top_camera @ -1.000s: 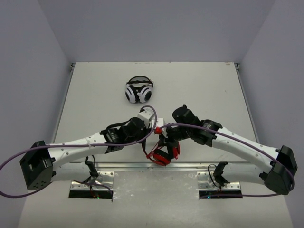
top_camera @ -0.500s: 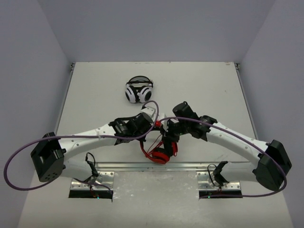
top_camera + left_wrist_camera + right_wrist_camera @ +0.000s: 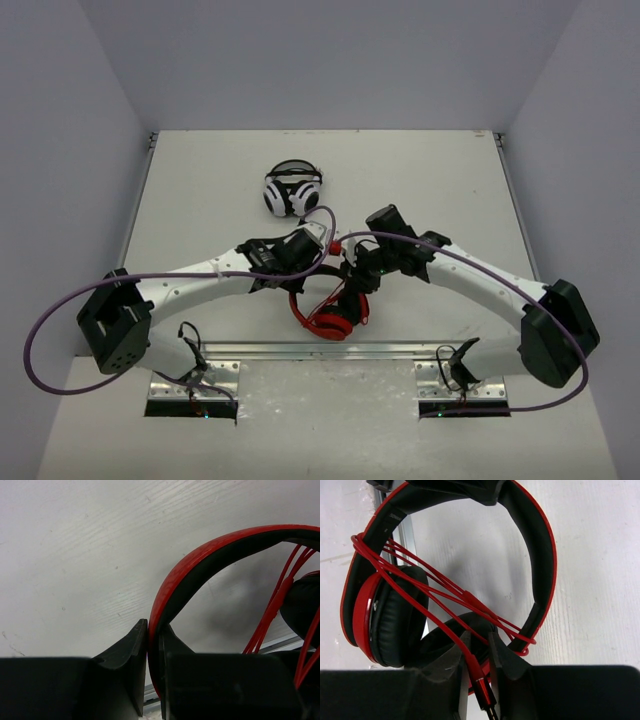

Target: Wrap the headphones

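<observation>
The red headphones point(image 3: 331, 320) hang low over the table near its front edge, with the thin red cable point(image 3: 435, 587) wound several times across the black headband point(image 3: 541, 545) and the ear cups point(image 3: 390, 615). My left gripper point(image 3: 152, 626) is shut on the headband point(image 3: 200, 560), its red rim pinched between the fingers. My right gripper point(image 3: 479, 637) sits just right of the headphones, jaws slightly parted. The cable's plug point(image 3: 482, 685) lies between them against the left finger, with a gap to the right finger. From above, the left gripper point(image 3: 303, 281) and right gripper point(image 3: 350, 287) meet over the headphones.
White-and-black headphones point(image 3: 292, 190) lie farther back, left of centre. A metal rail point(image 3: 410, 348) runs along the table's near edge just below the red headphones. Grey walls close in the table on three sides.
The right jaws have parted around the plug they were pinching. The right arm has pushed slightly forward from its base. The headphones have shifted slightly left, still in the left gripper.
</observation>
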